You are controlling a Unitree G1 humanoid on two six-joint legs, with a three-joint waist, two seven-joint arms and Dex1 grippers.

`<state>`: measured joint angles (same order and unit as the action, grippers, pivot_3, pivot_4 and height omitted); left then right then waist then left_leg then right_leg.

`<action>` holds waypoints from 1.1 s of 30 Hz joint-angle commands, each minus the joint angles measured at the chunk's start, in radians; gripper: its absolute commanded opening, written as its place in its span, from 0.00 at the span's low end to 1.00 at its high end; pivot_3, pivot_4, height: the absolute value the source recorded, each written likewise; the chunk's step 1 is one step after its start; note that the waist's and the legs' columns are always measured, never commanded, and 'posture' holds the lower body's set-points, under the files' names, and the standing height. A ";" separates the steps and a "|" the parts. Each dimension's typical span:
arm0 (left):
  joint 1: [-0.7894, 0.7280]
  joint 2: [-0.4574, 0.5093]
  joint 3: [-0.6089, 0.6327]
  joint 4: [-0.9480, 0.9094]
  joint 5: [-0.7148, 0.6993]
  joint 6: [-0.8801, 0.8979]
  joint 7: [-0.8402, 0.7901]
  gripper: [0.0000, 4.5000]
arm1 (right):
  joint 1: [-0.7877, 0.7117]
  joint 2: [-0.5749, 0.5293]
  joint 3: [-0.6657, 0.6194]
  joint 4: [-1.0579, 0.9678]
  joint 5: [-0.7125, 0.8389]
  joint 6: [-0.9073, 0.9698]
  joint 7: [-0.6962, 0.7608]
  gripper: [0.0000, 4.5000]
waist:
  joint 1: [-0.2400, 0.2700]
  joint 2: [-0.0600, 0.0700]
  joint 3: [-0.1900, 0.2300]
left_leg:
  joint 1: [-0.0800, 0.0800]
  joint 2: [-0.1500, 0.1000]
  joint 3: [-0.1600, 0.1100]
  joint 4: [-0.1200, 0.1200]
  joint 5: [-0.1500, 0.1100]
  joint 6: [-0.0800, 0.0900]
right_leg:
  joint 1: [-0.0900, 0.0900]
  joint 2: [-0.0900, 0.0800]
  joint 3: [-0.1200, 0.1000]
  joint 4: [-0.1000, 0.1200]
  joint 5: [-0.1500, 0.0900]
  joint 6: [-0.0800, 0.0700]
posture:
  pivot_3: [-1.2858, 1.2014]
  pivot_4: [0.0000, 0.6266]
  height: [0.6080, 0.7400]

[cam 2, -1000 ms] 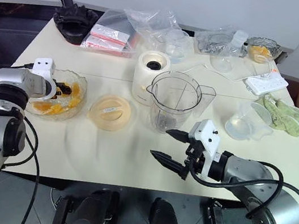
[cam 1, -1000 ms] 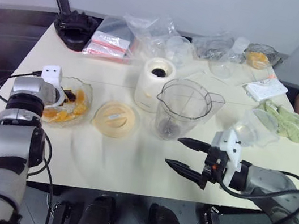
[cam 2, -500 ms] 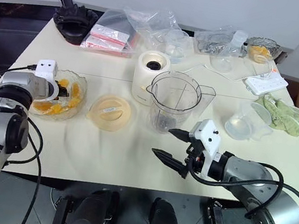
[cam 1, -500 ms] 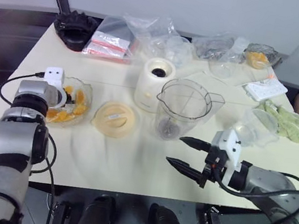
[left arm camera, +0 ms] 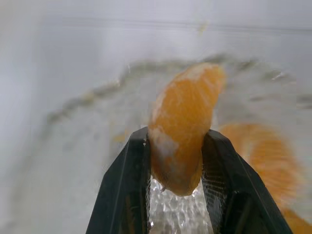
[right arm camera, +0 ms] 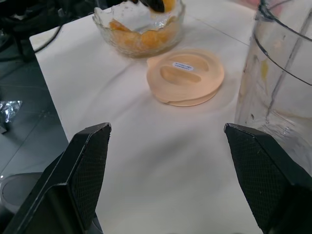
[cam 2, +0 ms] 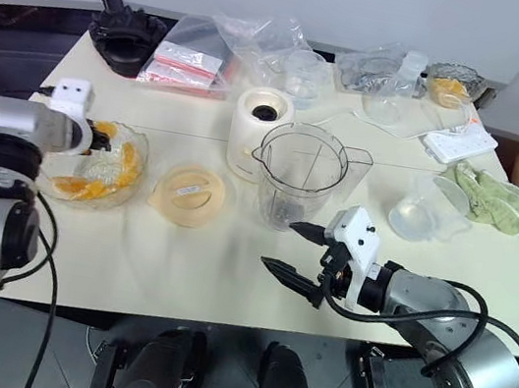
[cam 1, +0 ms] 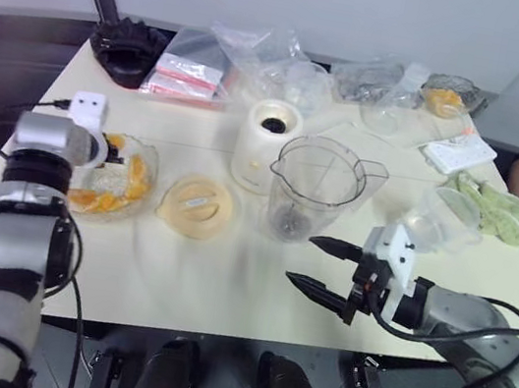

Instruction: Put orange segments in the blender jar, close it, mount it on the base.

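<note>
The left gripper [left arm camera: 175, 165] had its two black fingers [left arm camera: 124, 195] pinched on one orange segment [left arm camera: 183, 126], holding it by its lower half just above the clear bowl [cam 2: 127, 182] where the other orange segments [cam 2: 91, 188] lay. The piece looked wet and soft, so it could slip out — most of it stuck up past the fingertips, and a quick swing might shake it loose onto the table [cam 1: 225, 278]. A hard squeeze could also squash it and make it drip. The blender jar [cam 1: 318, 189] stood open near the middle of the table, well apart from the bowl, with the flat pale-orange lid [cam 1: 200, 206] lying between them. So the piece had a long way to go, and it would likely pass over the lid; if it fell there, it would make the lid sticky. The jar was tall, so the arm would need to come in high — too low, and it could bump the rim and tip the jar over. The cream-white base [cam 1: 266, 143] stood just behind the jar and could get knocked too. The right gripper [cam 2: 301, 253] hung in front of the jar with its fingers spread wide and nothing in them. It sat close to the jar, so the two arms might get in each other's way there.
</note>
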<state>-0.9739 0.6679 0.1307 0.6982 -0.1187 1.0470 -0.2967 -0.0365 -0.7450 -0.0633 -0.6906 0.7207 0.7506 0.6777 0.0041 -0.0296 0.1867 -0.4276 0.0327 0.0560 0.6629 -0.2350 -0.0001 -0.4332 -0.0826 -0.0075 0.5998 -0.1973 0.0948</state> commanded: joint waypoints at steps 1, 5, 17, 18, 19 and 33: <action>0.078 0.104 -0.007 -0.265 -0.077 0.101 -0.165 0.32 | 0.021 -0.004 -0.045 0.010 0.004 -0.034 0.024 0.87 | -0.002 0.000 0.000 | 0.000 0.000 0.000 0.000 0.000 0.000 | 0.000 0.000 0.000 0.000 0.000 0.000 | 0.52 0.24 1.00; 0.182 0.220 0.046 -0.384 -0.180 0.035 -0.383 0.32 | 0.045 -0.008 -0.074 0.050 0.001 -0.050 0.045 0.87 | -0.009 0.000 0.000 | 0.000 0.001 -0.001 0.000 0.000 0.000 | -0.001 0.000 0.000 0.001 0.000 -0.001 | 0.52 0.24 1.00; 0.137 0.254 0.045 -0.324 -0.295 -0.281 -0.755 0.32 | 0.168 -0.020 -0.193 0.059 0.002 -0.044 0.027 0.87 | 0.009 0.000 0.000 | -0.001 -0.001 -0.001 0.000 0.000 0.000 | 0.000 -0.007 0.000 -0.002 0.000 -0.001 | 0.52 0.24 1.00; 0.134 0.262 -0.012 -0.297 -0.238 -0.311 -0.747 0.32 | 0.179 -0.011 -0.192 0.047 0.001 -0.047 0.017 0.87 | 0.009 0.000 0.000 | 0.000 -0.001 -0.001 0.000 0.000 0.001 | 0.000 -0.007 0.000 -0.002 0.000 -0.001 | 0.52 0.24 1.00; 0.131 0.265 -0.079 -0.261 -0.162 -0.338 -0.714 0.32 | 0.190 -0.001 -0.190 0.032 0.002 -0.049 0.005 0.87 | 0.009 0.001 -0.001 | 0.000 -0.001 0.000 0.000 0.000 0.001 | 0.000 -0.006 0.000 -0.002 0.000 -0.001 | 0.52 0.24 1.00; 0.107 0.099 -0.281 -0.285 0.133 -0.008 -0.304 0.99 | 0.105 -0.049 -0.223 0.028 0.092 0.019 0.016 0.87 | 0.006 -0.002 0.001 | -0.002 0.000 0.002 0.001 0.000 0.001 | -0.001 -0.001 0.000 -0.001 0.000 -0.001 | 0.52 0.24 1.00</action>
<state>-0.8727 0.7644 -0.1523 0.4300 -0.0126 1.0119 -0.6324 0.0872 -0.7728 -0.2489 -0.6507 0.7699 0.7555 0.6808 0.0105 -0.0315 0.1873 -0.4290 0.0328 0.0576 0.6636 -0.2351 0.0007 -0.4343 -0.0836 -0.0070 0.5990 -0.1972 0.0943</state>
